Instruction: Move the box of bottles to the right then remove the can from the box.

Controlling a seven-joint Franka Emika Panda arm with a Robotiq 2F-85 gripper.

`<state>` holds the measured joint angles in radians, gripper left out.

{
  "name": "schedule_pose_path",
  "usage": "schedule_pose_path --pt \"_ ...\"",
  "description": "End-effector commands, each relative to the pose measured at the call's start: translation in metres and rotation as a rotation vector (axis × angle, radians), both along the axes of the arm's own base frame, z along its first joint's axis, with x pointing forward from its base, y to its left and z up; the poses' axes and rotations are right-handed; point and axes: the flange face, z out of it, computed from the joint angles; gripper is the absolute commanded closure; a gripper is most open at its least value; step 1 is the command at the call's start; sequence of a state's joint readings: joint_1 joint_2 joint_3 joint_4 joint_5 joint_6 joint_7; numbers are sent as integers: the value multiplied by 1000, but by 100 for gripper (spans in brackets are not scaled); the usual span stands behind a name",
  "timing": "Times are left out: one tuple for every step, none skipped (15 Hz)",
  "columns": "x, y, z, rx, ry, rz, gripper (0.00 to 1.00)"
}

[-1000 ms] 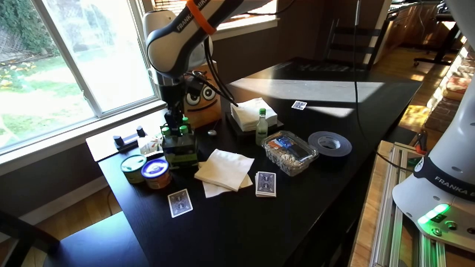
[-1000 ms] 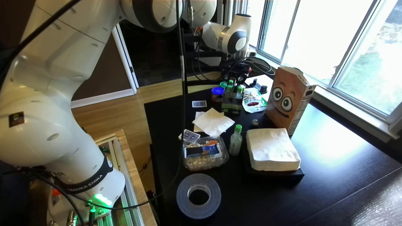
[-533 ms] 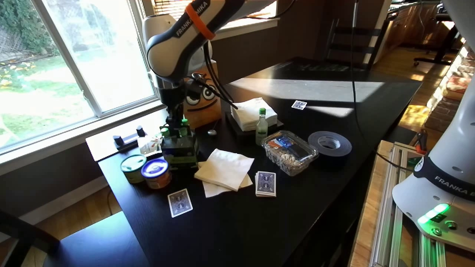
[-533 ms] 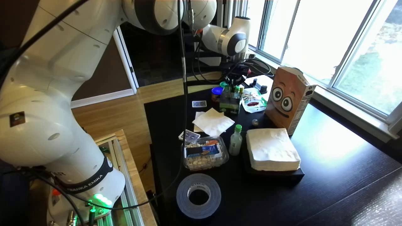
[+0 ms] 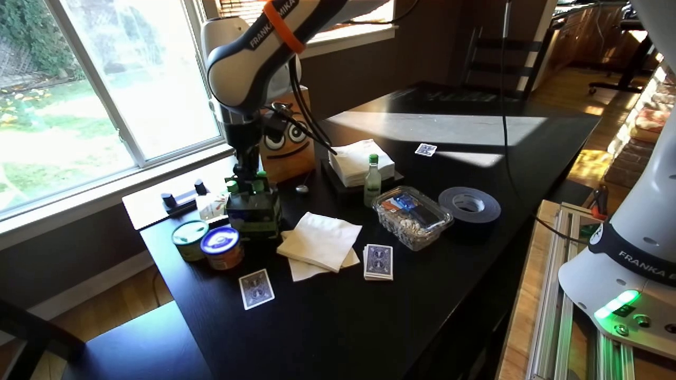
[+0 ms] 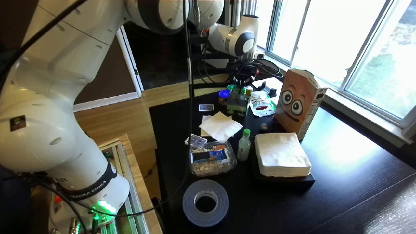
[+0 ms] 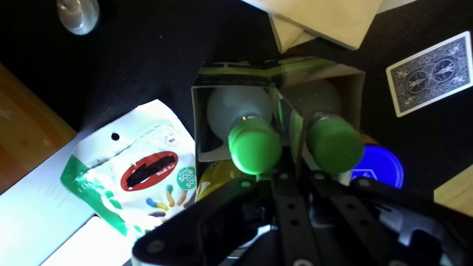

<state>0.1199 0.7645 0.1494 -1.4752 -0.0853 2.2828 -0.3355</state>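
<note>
Claw [image 7: 301, 174] pinched narrow, low in the wrist view, gripping the box of bottles [image 7: 232, 77] right at its middle!

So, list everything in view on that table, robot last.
canisters: two, blue and teal lids, near table edge
box of bottles: one, dark green, beside canisters
bottles: at least two, green caps, in box
can: one, yellow, in box
pouch: one, white, beside box
napkins: several, cream, near box
napkin stack: one, white, on black base
lone bottle: one, clear, beside stack
tub: one, clear, beside lone bottle
tape roll: one, grey, beside tub
cards: three lots, blue, scattered
carton: one, orange, near stack
metal piece: one, silver, near carton
posts: two, black, beside pouch
arm: one, white, over table
hand: one, black, shut on box
</note>
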Motion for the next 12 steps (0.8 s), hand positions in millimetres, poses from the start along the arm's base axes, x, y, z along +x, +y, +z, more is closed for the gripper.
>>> schedule_pose_path --pt "-17 8 47 -5 -32 27 99" --pt "-21 7 53 -7 -35 23 99" --pt "-25 3 61 -16 -36 -1 99" --pt "-29 -2 68 -3 -45 -33 99" --pt "-33 -9 75 31 -45 -77 99" --pt "-37 -18 80 50 -41 -121 99" --pt "-43 -34 84 27 -33 -202 99" --pt "-49 -45 89 -1 -28 -250 99" --pt "-56 -54 94 -12 -28 -303 99" --pt "-62 -62 97 -2 -31 -357 99" --pt "-68 -70 100 -4 -27 -411 99" --pt "-75 -77 101 -20 -18 -466 99"
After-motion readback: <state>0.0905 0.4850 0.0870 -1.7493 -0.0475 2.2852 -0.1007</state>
